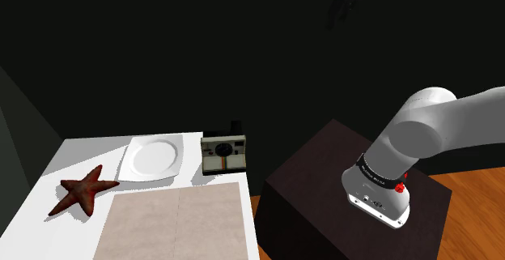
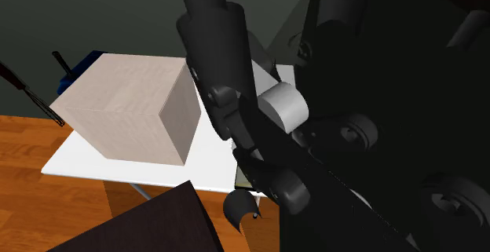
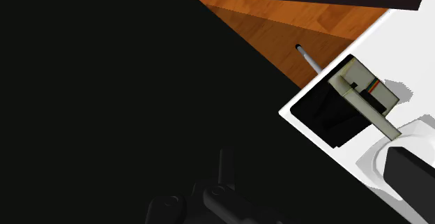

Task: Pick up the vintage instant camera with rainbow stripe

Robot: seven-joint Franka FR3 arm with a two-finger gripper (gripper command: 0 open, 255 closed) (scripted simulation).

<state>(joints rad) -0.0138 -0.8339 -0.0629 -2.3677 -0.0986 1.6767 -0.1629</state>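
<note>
Dark walls close in behind a white surface (image 1: 93, 153) that stands on a wooden floor (image 1: 473, 181). On the surface, in the shoulder view, the instant camera (image 1: 223, 153) sits upright at the far corner nearest the stand (image 1: 324, 189). Its cream front with the rainbow stripe faces the viewer and its black body rises behind. Just beside it, on the shoulder view's left, lies a white plate (image 1: 150, 157), apart from the instant camera by a thin strip of surface. Further to that side a red-brown starfish (image 1: 81, 189) lies flat, well apart from the instant camera. A pale beige box (image 1: 174, 222) takes up the near part of the surface; the second exterior view shows it as a tall block (image 2: 129, 109) with something blue (image 2: 86, 58) behind it.

The white arm (image 1: 437, 125) rises from the dark stand and bends out of the shoulder view's right, its end out of sight there. The tool at its end shows dark in the wrist view, its fingers apart and holding nothing.

From the wrist view the instant camera (image 3: 348, 100) rests near the surface's corner, with the plate (image 3: 373, 161) next to it and the floor (image 3: 279, 20) beyond the edge
</note>
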